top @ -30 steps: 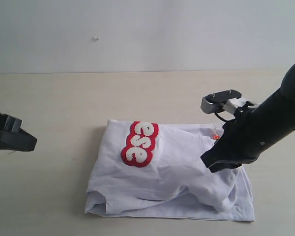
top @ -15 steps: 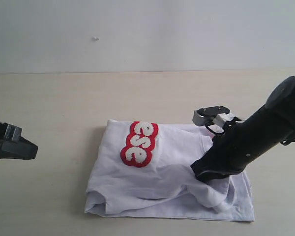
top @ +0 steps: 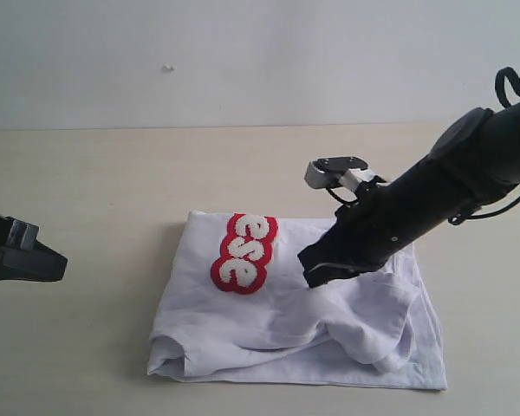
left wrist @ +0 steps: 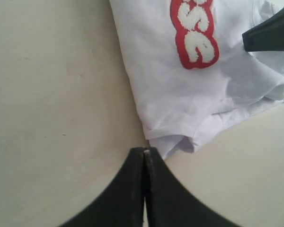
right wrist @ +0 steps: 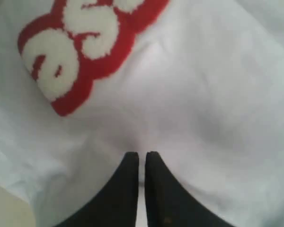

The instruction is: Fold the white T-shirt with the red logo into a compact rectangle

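A pale wooden bench runs back to a plain white wall. On the middle of it lies the white T-shirt, partly folded into a rough, rumpled four-sided heap. Its edges are uneven, with a thick rolled bulge towards the right and a doubled hem at the left front corner. The red logo sits on the left part of the top layer, with only the puffy white letters "ese" showing inside the thick red border.

The right gripper is low over the cloth just right of the logo, its fingers almost together with a thin slit between. I cannot tell whether fabric is pinched. The left gripper hangs over bare bench beside the shirt's corner, fingers pressed together, empty.
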Robot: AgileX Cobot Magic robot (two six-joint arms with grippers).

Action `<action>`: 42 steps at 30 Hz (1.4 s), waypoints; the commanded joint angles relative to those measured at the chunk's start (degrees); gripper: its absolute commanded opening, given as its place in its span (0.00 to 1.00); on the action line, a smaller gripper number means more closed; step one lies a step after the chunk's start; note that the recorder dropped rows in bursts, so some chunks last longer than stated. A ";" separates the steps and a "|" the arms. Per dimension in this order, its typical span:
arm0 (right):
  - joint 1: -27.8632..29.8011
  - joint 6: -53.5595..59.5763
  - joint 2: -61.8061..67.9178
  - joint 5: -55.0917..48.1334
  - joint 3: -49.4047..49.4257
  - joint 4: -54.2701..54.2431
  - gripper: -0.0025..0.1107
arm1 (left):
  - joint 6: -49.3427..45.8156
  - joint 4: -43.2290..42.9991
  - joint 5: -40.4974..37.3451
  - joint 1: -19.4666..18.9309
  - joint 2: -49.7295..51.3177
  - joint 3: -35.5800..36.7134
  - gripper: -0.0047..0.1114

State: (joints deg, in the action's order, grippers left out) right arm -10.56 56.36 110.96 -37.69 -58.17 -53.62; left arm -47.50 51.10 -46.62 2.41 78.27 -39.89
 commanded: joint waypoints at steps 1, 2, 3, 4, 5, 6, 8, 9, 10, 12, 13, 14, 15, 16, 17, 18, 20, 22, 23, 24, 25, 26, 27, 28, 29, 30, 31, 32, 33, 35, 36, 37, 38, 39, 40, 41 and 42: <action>-0.77 -0.54 -1.75 0.18 -1.37 -0.18 0.08 | -0.49 0.82 0.40 -0.11 -2.57 0.23 0.04; -0.77 -1.11 -2.71 0.88 -1.37 0.24 0.08 | -0.49 0.71 0.72 -0.11 -3.41 0.20 0.04; -0.77 -1.75 -3.59 1.46 -1.37 1.48 0.08 | -0.49 0.59 0.96 -0.11 -4.40 0.20 0.04; -0.77 -2.94 -4.80 2.23 -1.37 3.40 0.08 | -0.49 0.59 1.46 -0.11 -5.74 0.20 0.04; -0.77 -4.43 -6.14 2.90 -1.37 5.19 0.08 | -0.49 0.59 1.76 -0.11 -7.20 0.26 0.04; -0.77 -5.90 -7.22 3.17 -1.37 6.57 0.08 | -0.49 0.59 2.14 -0.11 -8.70 0.37 0.04; -0.77 -8.59 -10.19 4.12 -1.12 9.67 0.08 | -0.49 0.31 2.72 -0.11 -12.01 1.10 0.04; -0.77 -9.51 -11.83 4.43 -0.93 10.46 0.08 | -0.37 0.31 2.97 -0.11 -13.41 1.43 0.04; -0.77 -10.53 -13.53 4.69 -0.43 11.58 0.08 | -0.12 0.17 2.97 -0.11 -15.25 1.94 0.04; -0.77 -11.47 -16.73 4.93 0.55 13.30 0.08 | -0.12 0.17 3.38 -0.11 -18.77 2.99 0.04; -0.77 -12.26 -18.51 4.93 1.10 14.39 0.08 | -0.12 0.17 3.65 -0.11 -21.33 3.70 0.04; -0.77 -13.21 -20.94 4.93 2.01 15.09 0.08 | 0.00 0.17 4.24 -0.11 -24.30 4.80 0.04; -0.77 -13.46 -23.34 5.16 3.06 15.59 0.08 | 0.00 0.17 5.11 -0.11 -27.37 6.16 0.04; -0.77 -14.70 -25.65 5.16 4.22 16.50 0.08 | 0.30 0.17 5.95 -0.11 -30.66 7.28 0.04; -0.77 -15.97 -28.18 5.01 5.27 16.78 0.08 | 0.41 0.08 6.51 -0.11 -33.48 8.46 0.04; -0.77 -16.22 -29.75 5.01 6.06 16.78 0.08 | 0.41 0.08 6.67 -0.11 -35.05 9.04 0.04; -0.77 -16.56 -32.62 4.88 7.58 16.78 0.08 | 1.39 -0.26 6.90 -0.11 -38.78 10.43 0.04; -0.77 -17.26 -36.89 4.88 10.08 16.78 0.08 | 3.41 -2.53 7.36 -0.11 -43.48 12.01 0.04; -0.77 -17.45 -39.01 4.98 11.63 16.78 0.08 | 3.82 -3.24 7.35 -0.11 -45.68 12.89 0.04; -0.77 -17.45 -40.56 5.09 12.80 16.78 0.08 | 4.11 -3.60 7.53 -0.11 -47.17 13.44 0.04; -0.77 -17.45 -42.09 5.22 14.01 16.78 0.08 | 4.25 -3.91 7.50 -0.11 -48.55 13.99 0.04; -0.77 -17.45 -44.25 5.33 15.96 16.78 0.08 | 4.25 -3.91 7.62 -0.11 -50.70 14.77 0.04; -0.77 -17.45 -46.86 5.67 17.66 16.78 0.08 | 4.35 -3.91 7.75 -0.11 -52.38 15.53 0.04; -0.77 -17.45 -49.15 5.76 19.18 16.78 0.08 | 4.76 -3.91 7.84 -0.11 -53.94 16.36 0.04; -0.77 -17.45 -52.12 6.05 20.75 16.78 0.08 | 5.79 -3.91 7.84 -0.11 -55.52 16.96 0.04; -0.77 -17.45 -54.41 6.19 21.68 16.78 0.08 | 6.45 -4.02 7.84 -0.11 -56.91 17.27 0.04; -0.77 -17.45 -56.10 6.28 22.19 16.78 0.08 | 6.45 -4.03 7.74 -0.11 -57.71 17.36 0.04; -0.77 -17.45 -57.52 6.28 22.71 16.78 0.08 | 6.45 -4.03 7.74 -0.11 -58.32 17.36 0.04; -0.77 -17.45 -59.27 6.42 23.08 16.78 0.08 | 6.56 -4.03 8.00 -0.11 -59.25 17.36 0.04; -0.77 -17.45 -62.89 6.55 23.90 16.78 0.08 | 6.65 -4.21 8.43 -0.11 -60.48 17.36 0.04; -0.77 -17.45 -64.66 6.90 24.23 16.78 0.08 | 6.65 -4.58 8.74 -0.11 -61.43 17.36 0.04; -0.77 -17.45 -66.49 7.35 24.68 16.78 0.08 | 6.65 -5.12 9.50 -0.11 -62.25 17.36 0.04; -0.77 -17.45 -67.89 7.59 24.96 17.00 0.08 | 7.22 -6.05 10.13 -0.11 -62.96 17.36 0.04; -0.77 -17.45 -69.62 8.08 25.26 17.80 0.08 | 7.65 -6.87 11.05 -0.11 -63.89 17.36 0.04; -0.77 -17.45 -71.31 8.08 25.50 18.73 0.08 | 7.77 -7.94 12.27 -0.11 -64.85 17.36 0.04; -0.77 -17.45 -72.65 8.51 25.83 19.44 0.08 | 7.77 -9.07 13.41 -0.11 -65.86 17.36 0.04; -0.77 -17.45 -74.26 8.77 26.16 19.78 0.08 | 7.77 -10.78 14.49 -0.11 -66.81 17.36 0.04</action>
State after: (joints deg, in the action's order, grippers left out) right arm -11.25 38.99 40.29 -30.13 -32.99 -35.43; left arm -40.42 43.06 -35.38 2.41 13.67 -22.65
